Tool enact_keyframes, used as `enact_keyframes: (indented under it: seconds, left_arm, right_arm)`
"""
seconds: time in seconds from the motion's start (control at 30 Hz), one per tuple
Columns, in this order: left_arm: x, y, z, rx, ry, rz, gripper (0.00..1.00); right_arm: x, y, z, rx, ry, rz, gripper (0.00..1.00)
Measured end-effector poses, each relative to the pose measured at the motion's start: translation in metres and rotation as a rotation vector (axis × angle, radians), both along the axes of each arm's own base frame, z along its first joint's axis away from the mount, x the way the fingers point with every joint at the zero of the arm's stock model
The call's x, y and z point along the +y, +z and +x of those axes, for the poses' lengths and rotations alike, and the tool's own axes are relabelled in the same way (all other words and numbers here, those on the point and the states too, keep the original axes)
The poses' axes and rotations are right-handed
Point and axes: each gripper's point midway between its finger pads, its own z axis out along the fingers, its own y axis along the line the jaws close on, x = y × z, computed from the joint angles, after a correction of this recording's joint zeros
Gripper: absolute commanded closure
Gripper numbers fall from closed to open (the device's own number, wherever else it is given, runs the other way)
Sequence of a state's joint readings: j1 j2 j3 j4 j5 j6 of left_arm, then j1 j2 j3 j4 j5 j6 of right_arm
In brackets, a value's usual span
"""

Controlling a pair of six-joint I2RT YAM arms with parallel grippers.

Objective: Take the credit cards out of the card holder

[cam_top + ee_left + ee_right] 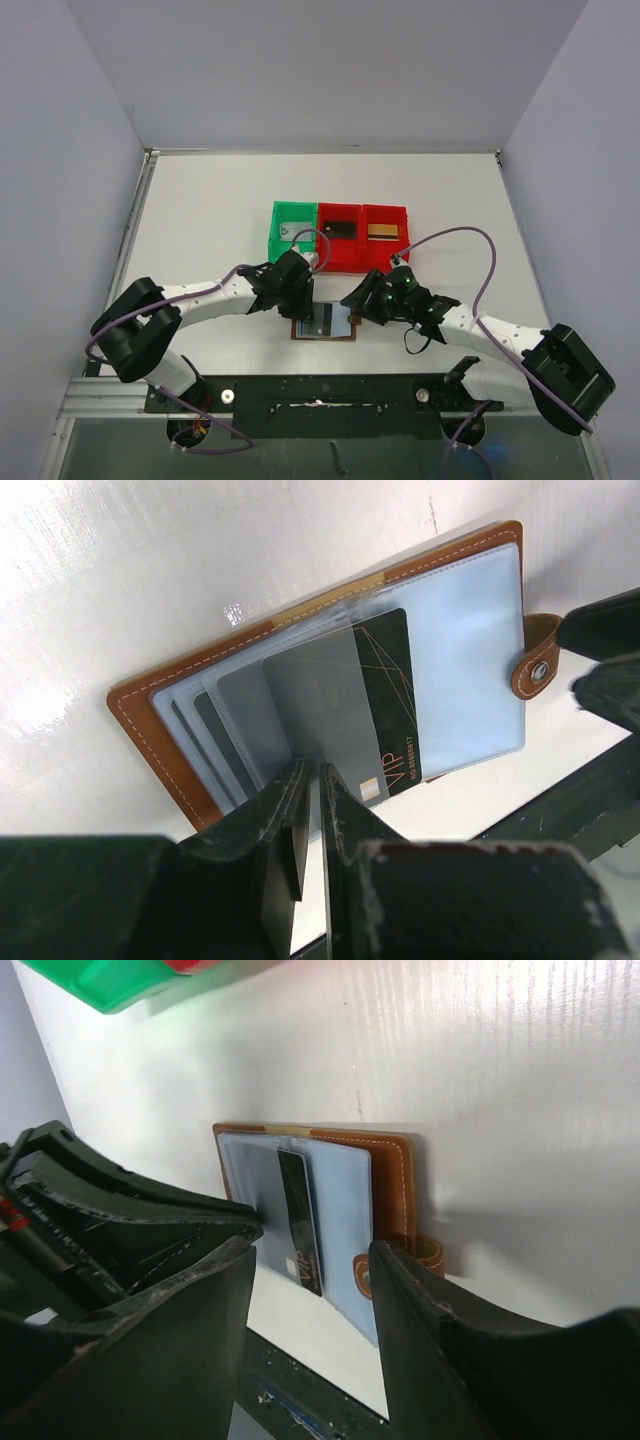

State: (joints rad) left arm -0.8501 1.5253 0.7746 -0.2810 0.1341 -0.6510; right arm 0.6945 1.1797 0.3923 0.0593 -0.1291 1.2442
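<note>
My left pincer [315, 775] is shut, its tips on the cloudy sleeve over part of the black card [305, 705] in the card holder [470, 640]. My right pincer [315, 1260] is wide. Next, I bring my right pincer to the black card.

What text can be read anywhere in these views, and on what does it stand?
"VIP": on the black card sticking out of the card holder.
"NO." followed by a row of digits, beside it on the same card: the digits are too small to read surely.
Cloudy sleeve: no text shows.
Binned cards: too small to read in the top view.
</note>
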Motion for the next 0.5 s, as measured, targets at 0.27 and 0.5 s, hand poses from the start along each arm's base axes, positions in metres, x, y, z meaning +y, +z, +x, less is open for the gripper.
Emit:
enact_keyframes:
  seconds: [0.27, 0.5]
  left_arm:
    - [0.0, 0.0, 0.0, 0.0, 0.0, 0.0, 0.91]
    - [0.0, 0.0, 0.0, 0.0, 0.0, 0.001, 0.91]
  right_arm:
    - [0.011, 0.014, -0.004, -0.045, 0.045, 0.028, 0.5]
    - [0.041, -0.001, -0.008, -0.002, 0.109, 0.052, 0.53]
